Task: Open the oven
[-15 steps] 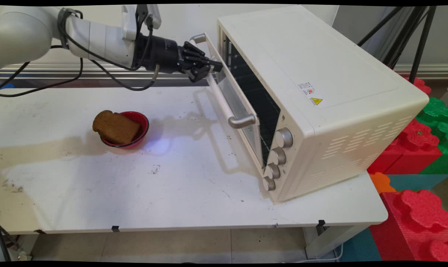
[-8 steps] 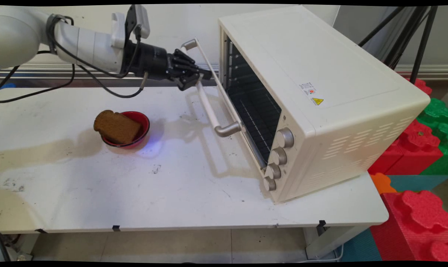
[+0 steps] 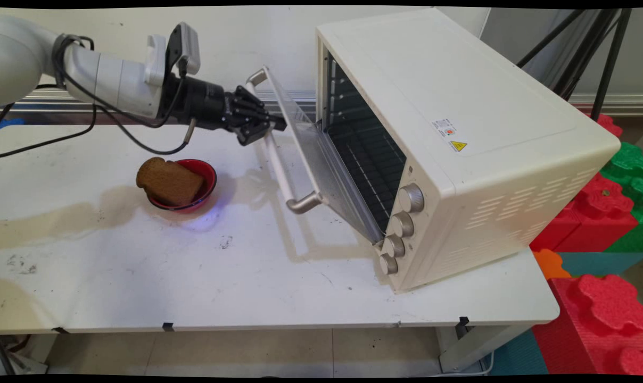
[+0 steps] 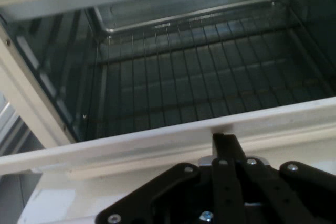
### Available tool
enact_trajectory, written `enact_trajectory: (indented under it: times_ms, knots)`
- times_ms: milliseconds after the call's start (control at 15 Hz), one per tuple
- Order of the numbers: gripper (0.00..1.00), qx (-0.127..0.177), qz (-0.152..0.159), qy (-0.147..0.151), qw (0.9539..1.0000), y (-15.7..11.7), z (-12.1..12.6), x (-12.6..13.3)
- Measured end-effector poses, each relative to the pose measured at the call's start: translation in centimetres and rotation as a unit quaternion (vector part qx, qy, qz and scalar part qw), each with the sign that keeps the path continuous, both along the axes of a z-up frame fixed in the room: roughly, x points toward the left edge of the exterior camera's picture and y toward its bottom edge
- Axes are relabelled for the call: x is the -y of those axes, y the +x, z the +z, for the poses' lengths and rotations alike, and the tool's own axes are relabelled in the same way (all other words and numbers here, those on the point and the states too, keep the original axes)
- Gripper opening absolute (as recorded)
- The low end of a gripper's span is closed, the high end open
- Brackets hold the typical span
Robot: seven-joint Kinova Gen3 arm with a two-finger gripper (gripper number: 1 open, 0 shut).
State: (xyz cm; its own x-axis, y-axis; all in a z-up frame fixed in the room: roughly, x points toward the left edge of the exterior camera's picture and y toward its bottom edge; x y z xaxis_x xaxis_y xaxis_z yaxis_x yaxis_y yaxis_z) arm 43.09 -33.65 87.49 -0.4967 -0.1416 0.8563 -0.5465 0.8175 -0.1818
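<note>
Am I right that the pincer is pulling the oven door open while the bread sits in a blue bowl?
Not quite: the bowl is red, as the main view shows. The rest holds: the pincer is at the handle of the partly open oven door, and the bread sits in the bowl.

I see a cream oven point(image 3: 460, 133), smooth and a bit shiny, with a clear glass door point(image 3: 321, 159), a dull metal handle point(image 3: 279, 159), and thin metal wire racks point(image 4: 210, 82). The tabletop point(image 3: 194, 266) is white and scuffed.

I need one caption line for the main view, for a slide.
Black gripper at the handle of a cream toaster oven's half-open door; beside it, bread in a red bowl.
</note>
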Motion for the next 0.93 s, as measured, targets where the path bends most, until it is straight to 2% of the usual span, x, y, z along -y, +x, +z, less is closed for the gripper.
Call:
enact_trajectory:
  times_ms: [667, 733, 933]
  knots:
    - [0.00, 0.024, -0.006, 0.019, 0.9995, 1.7, -3.1, -1.4]
    - [0.00, 0.025, -0.002, 0.021, 0.9995, 2.6, -3.4, -3.5]
    - [0.00, 0.030, -0.003, 0.027, 0.9992, 2.9, -4.5, -3.6]
